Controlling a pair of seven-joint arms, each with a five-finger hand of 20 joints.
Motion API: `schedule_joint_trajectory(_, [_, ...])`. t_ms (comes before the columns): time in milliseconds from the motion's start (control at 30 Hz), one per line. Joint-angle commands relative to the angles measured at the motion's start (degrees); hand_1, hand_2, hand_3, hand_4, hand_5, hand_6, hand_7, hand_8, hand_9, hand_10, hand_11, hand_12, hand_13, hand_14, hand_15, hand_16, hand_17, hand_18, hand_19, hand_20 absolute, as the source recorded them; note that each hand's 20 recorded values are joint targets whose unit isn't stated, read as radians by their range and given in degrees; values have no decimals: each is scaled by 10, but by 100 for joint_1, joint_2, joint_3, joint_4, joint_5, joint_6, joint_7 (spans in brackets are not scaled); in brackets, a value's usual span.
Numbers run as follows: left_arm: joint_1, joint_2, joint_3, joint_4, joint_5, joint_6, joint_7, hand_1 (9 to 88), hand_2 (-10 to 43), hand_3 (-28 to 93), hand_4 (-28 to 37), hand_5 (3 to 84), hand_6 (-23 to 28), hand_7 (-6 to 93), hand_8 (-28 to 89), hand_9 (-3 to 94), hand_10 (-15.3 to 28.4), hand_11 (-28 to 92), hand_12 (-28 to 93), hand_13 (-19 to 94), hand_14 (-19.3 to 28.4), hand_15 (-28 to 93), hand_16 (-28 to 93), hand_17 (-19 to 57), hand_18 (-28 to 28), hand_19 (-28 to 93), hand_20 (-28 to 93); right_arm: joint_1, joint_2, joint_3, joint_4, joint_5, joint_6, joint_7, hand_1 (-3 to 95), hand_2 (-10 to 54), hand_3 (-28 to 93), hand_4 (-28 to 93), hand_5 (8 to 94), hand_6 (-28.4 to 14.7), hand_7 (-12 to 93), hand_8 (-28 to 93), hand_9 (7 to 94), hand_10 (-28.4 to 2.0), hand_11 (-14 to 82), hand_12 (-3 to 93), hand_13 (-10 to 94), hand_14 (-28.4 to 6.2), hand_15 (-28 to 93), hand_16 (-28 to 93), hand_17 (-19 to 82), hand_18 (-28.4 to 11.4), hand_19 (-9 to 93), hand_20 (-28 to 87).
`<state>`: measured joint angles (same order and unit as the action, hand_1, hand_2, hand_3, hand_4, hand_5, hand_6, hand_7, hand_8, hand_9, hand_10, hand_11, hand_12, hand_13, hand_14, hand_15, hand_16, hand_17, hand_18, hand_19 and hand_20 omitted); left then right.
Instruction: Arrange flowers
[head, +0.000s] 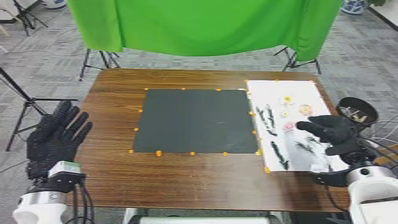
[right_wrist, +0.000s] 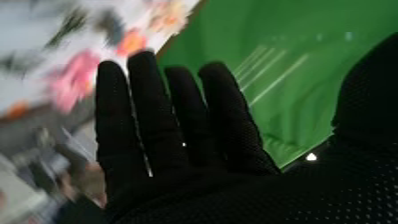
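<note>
Left hand (head: 55, 142) points away from the body, open, fingers straight and slightly fanned. Right hand (head: 334, 132) angles inward from its white arm; its fingers extend straight, slightly apart.

2 robot hands (head: 51, 149), 1 mat (head: 195, 122), 1 sheet (head: 284, 88)

On your brown wooden table (head: 187, 182), you had a dark mat (head: 197, 121) edged with orange pieces (head: 159, 153); a white sheet (head: 300, 161) lay right of the mat.
</note>
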<state>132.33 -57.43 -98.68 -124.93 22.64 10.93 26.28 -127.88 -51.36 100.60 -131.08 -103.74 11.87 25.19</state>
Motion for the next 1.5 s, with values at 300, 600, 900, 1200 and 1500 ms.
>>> schedule_joint_trajectory(300, [127,-15,-45,-65,-49,179,0,271,194,674,-283,415,94,78,-74,323,151,217,80,240,169,340,-76,-61,135,339,61,1070,823,-1241,14,-3062,-2699,1596,155,-95,625,-283,705,-31,366,-115,731,-176,296,246,634,-166,519,235,300,-239,801,377])
schedule_joint_trajectory(600, [152,-48,-92,-76,-58,188,-19,269,195,675,-283,421,96,82,-74,329,154,222,86,242,171,354,-79,-64,142,349,63,1373,787,-1665,106,-2882,-3370,1708,216,-95,651,-281,683,-40,370,-111,714,-179,293,247,625,-164,514,227,306,-242,825,370])
schedule_joint_trajectory(900, [101,-93,-40,-50,-179,127,-85,268,197,675,-283,424,97,87,-76,333,155,224,89,244,171,361,-81,-66,143,352,62,1484,642,-2019,222,-2837,-3364,1696,203,-95,651,-283,686,-44,313,-111,709,-183,250,228,622,-163,493,221,301,-243,824,354])
schedule_joint_trajectory(1200, [25,-88,-20,-4,-203,155,-131,267,197,676,-283,426,98,87,-77,336,156,227,91,245,172,367,-82,-67,144,356,62,1578,416,-2318,621,-2837,-3008,1930,291,-95,710,-277,705,-41,257,-121,720,-176,217,203,642,-153,482,213,309,-237,823,333])
schedule_joint_trajectory(1500, [-16,-75,-10,6,-214,147,-188,267,197,678,-283,428,100,88,-77,336,156,232,92,245,173,373,-83,-66,145,356,61,1411,72,-2411,837,-2799,-2985,2045,521,-95,733,-280,646,-33,353,75,701,-149,134,159,691,-101,354,292,342,-219,842,297])
